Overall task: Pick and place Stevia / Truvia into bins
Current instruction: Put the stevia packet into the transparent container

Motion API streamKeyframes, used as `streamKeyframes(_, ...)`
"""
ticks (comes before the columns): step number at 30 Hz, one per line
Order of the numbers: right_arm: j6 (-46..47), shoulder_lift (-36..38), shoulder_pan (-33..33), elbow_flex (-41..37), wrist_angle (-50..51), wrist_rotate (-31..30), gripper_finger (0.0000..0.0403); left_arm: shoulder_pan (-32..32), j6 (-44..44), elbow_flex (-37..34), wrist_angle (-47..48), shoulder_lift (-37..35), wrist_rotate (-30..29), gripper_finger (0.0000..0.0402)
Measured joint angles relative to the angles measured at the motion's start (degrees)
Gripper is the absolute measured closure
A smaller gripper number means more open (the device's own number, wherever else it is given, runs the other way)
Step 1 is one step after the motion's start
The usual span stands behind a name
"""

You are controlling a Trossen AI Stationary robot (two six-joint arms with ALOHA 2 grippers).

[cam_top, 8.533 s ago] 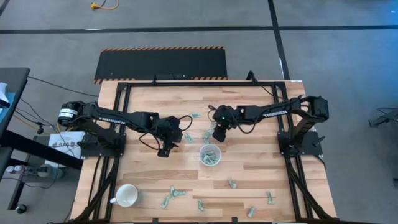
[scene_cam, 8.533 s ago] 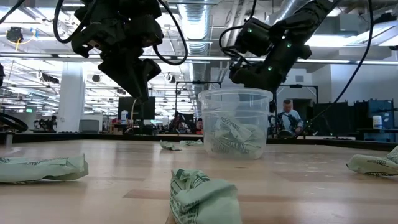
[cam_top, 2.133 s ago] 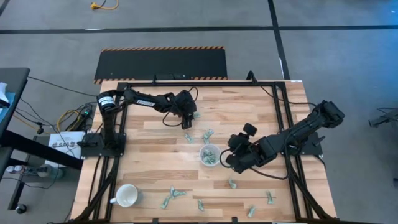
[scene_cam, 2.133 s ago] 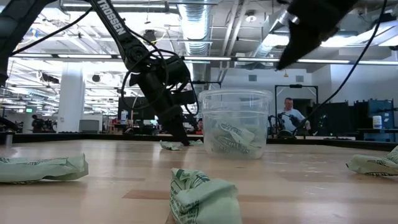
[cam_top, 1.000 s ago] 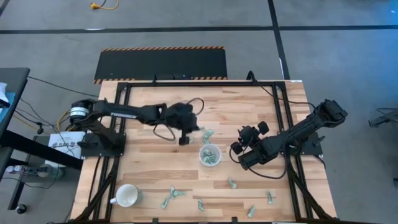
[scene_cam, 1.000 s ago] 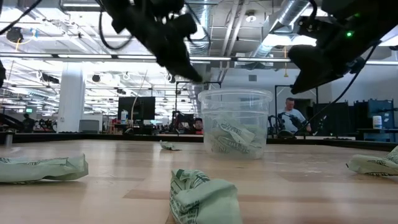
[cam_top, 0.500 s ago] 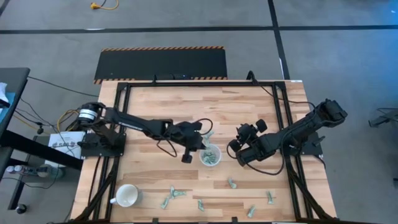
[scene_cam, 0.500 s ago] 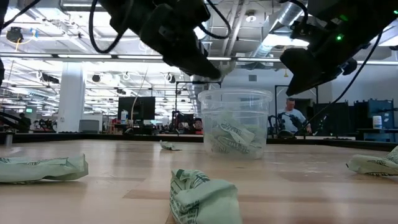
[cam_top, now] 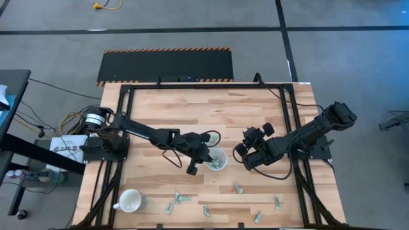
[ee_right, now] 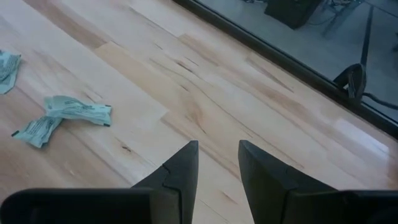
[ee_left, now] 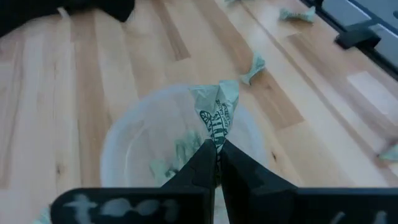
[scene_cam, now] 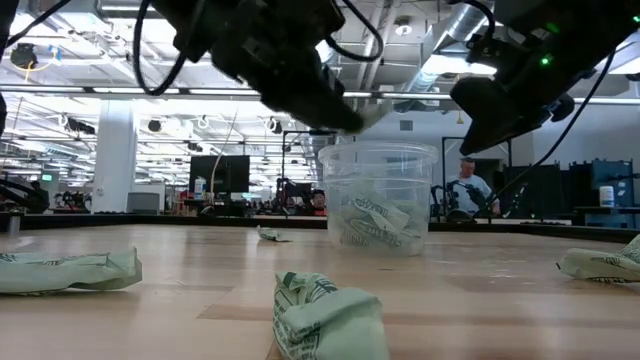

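The clear plastic cup (cam_top: pixel 216 160) stands mid-table with several pale green sachets inside it (scene_cam: pixel 372 222). My left gripper (cam_top: pixel 208 154) hovers just over the cup's left rim (ee_left: pixel 180 146), shut on one green-and-white sachet (ee_left: pixel 219 107). My right gripper (cam_top: pixel 239 154) hangs to the right of the cup above the table, open (ee_right: pixel 217 158), with nothing between its fingers. In the low view the left gripper (scene_cam: pixel 347 118) is above the cup's rim and the right gripper (scene_cam: pixel 478 128) is about as high, to its right. My left gripper pinches one end of the sachet (ee_left: pixel 216 138) between its two fingertips. The fingers slant down from the table's left side. The rest of the sachet sticks out beyond the tips over the cup's opening, crumpled and lifted clear of the cup.
A white mug (cam_top: pixel 130 201) stands at the near left. Loose sachets lie along the near edge (cam_top: pixel 179 199) (cam_top: pixel 238 188) (cam_top: pixel 278 202) and one beyond the cup (cam_top: pixel 214 136). Two more lie in front of the right gripper (ee_right: pixel 62 116).
My left gripper has travelled toward the table's right and near edges and risen a little, carrying the sachet from left of the cup to over the cup's rim. It has shut on the sachet.
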State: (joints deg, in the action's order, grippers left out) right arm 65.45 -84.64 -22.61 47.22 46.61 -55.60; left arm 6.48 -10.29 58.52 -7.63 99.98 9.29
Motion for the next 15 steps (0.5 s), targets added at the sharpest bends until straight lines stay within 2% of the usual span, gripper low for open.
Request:
streamKeyframes(9,-1.49,0.00,0.00,-1.46,-3.54,0.08,0.0296,-0.05,-0.01,0.13,-3.25,2.36,0.07,0.0397)
streamKeyframes(15,-1.47,0.00,0.00,-3.87,-6.19,0.26,0.0296,-0.09,-0.03,0.13,-3.00,2.36,0.05,0.0366)
